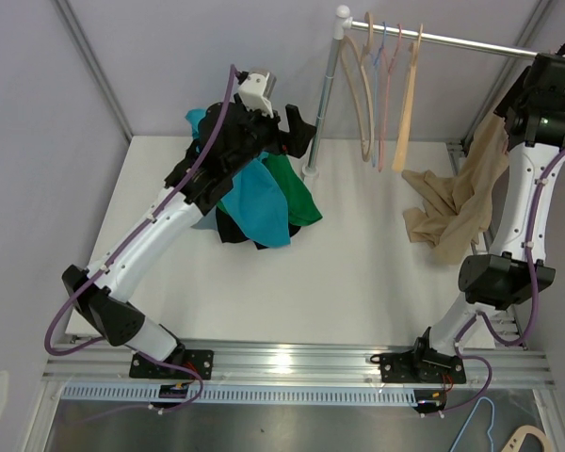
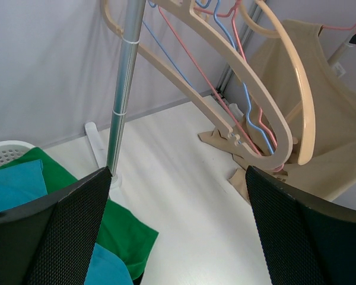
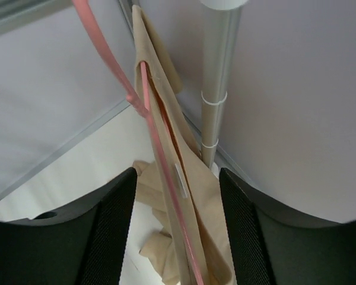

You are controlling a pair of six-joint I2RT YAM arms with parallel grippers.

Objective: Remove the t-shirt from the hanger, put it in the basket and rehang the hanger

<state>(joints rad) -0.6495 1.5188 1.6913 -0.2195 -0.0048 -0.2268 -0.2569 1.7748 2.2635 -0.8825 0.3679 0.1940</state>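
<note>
**Beige t-shirt on its hanger, right end effector astride it**

At mid-depth on the white surface (image 1: 358, 273), on the left side, lies a heap of clothes (image 1: 264, 202) in teal, green and a dark colour. The left arm reaches over the heap. The left end effector (image 2: 178, 172) has its fingers spread wide, with nothing between them, facing the rack's near upright pole (image 2: 121, 95).

Farther back on the right, the t-shirt (image 1: 452, 212) hangs on a pink hanger (image 3: 107, 44). Its lower part is crumpled on the surface beside the right arm. The right end effector (image 3: 178, 178) is raised to it, its fingers apart, one on each side of the cloth and the hanger wire. The cloth lies against one finger, and a gap shows at the other.

At the back, the rail (image 1: 452, 40) carries several bare hangers (image 1: 410, 89), some wooden and some wire.
</note>
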